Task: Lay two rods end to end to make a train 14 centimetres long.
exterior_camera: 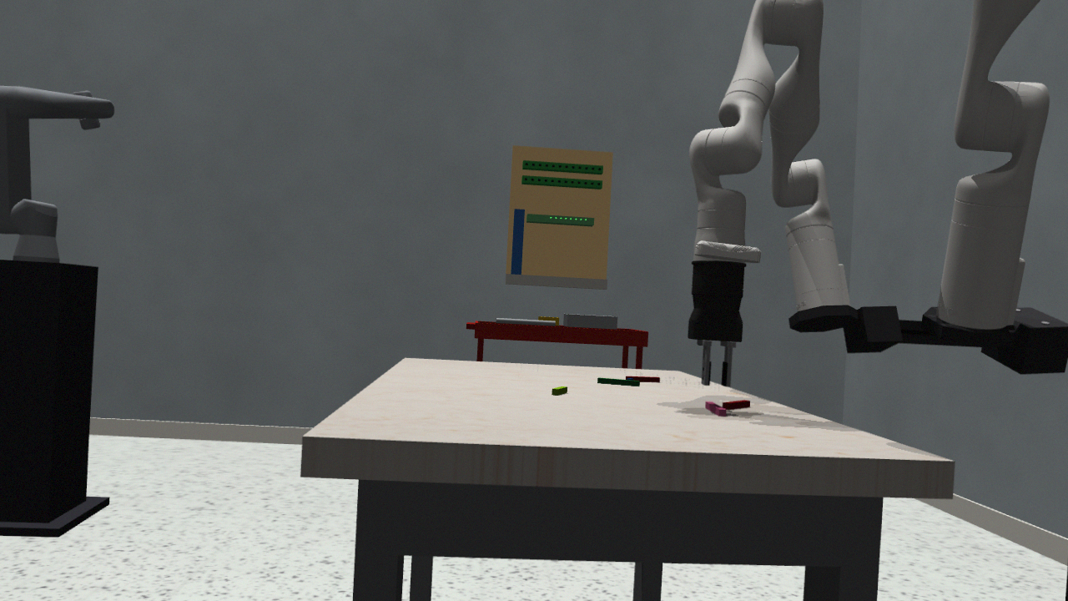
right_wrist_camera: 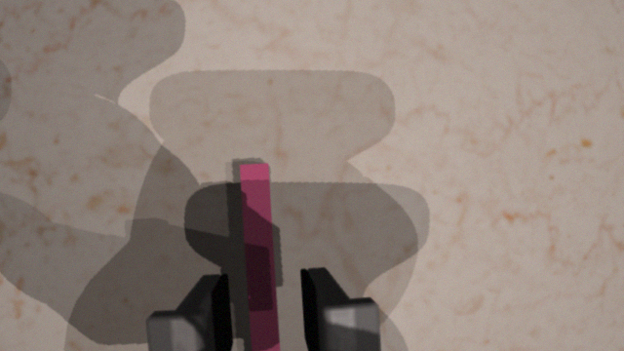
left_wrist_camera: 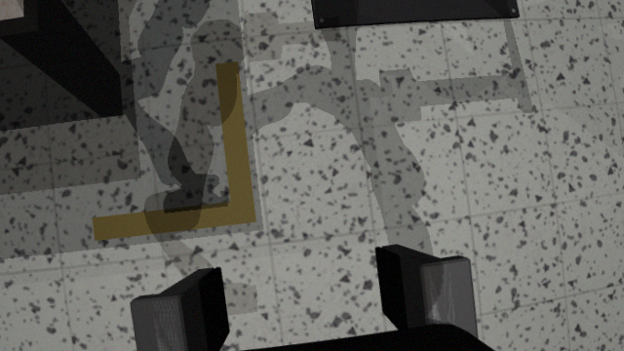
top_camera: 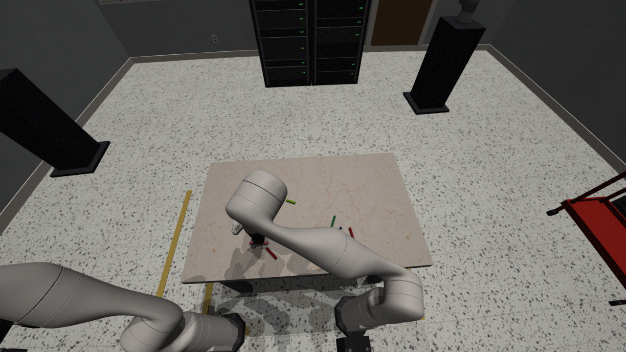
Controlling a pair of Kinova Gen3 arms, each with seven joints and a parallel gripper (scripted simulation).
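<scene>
Right arm reaches over the pale veined table point(top_camera: 363, 175) point(exterior_camera: 522, 421), wrist pointing down; its black two-fingered gripper point(top_camera: 258, 246) point(exterior_camera: 717, 383) point(right_wrist_camera: 264, 292) hangs above the flat pink rod point(top_camera: 263, 243) point(exterior_camera: 715, 408) point(right_wrist_camera: 258, 219), part-open, gripping nothing. Dark red rod point(top_camera: 271, 253) point(exterior_camera: 736, 404) lies angled near the pink one's end. Left gripper point(left_wrist_camera: 301, 288), wide open, nothing held, hangs over speckled floor point(left_wrist_camera: 312, 195).
</scene>
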